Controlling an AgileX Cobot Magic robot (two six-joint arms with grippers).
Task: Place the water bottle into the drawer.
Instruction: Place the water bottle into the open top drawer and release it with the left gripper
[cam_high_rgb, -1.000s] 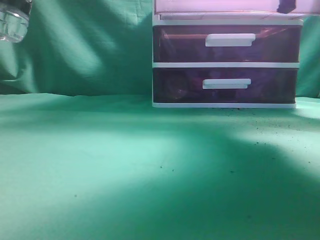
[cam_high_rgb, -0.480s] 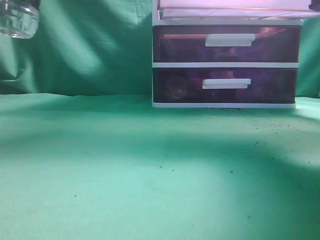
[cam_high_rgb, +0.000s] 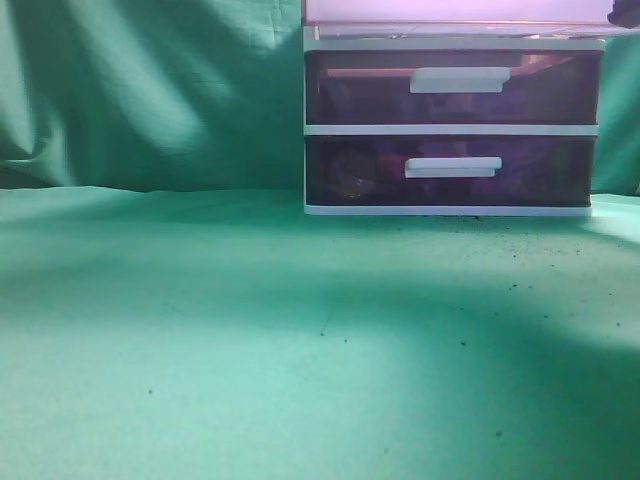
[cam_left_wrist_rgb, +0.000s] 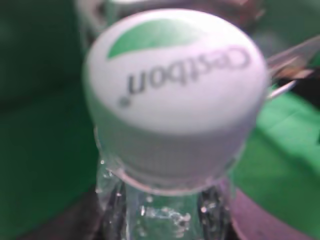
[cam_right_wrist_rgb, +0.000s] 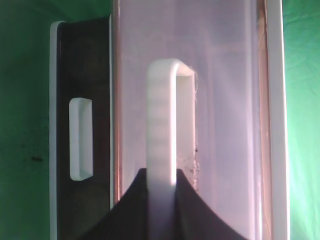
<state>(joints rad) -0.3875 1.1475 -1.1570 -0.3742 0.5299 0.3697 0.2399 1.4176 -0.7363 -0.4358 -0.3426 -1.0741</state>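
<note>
The water bottle (cam_left_wrist_rgb: 175, 90) fills the left wrist view: a white cap with green print over a clear neck. My left gripper (cam_left_wrist_rgb: 165, 222) is shut on the neck, with dark fingers on either side. The bottle and the left gripper are out of the exterior view. The drawer (cam_high_rgb: 450, 12) is pulled out at the top of the white-framed unit; only its pale lower edge shows there. In the right wrist view my right gripper (cam_right_wrist_rgb: 161, 200) is shut on the drawer's white handle (cam_right_wrist_rgb: 162, 125), in front of the translucent drawer front (cam_right_wrist_rgb: 220, 100).
Two shut dark drawers with white handles sit below, the middle one (cam_high_rgb: 450, 88) and the bottom one (cam_high_rgb: 450, 170). The middle drawer's handle (cam_right_wrist_rgb: 81, 139) also shows in the right wrist view. Green cloth (cam_high_rgb: 250, 330) covers the table and the backdrop.
The bottle at the top left of the exterior view moved right and up, then left the frame. The top drawer's front shifted slightly and the right gripper's dark tip moved right.
</note>
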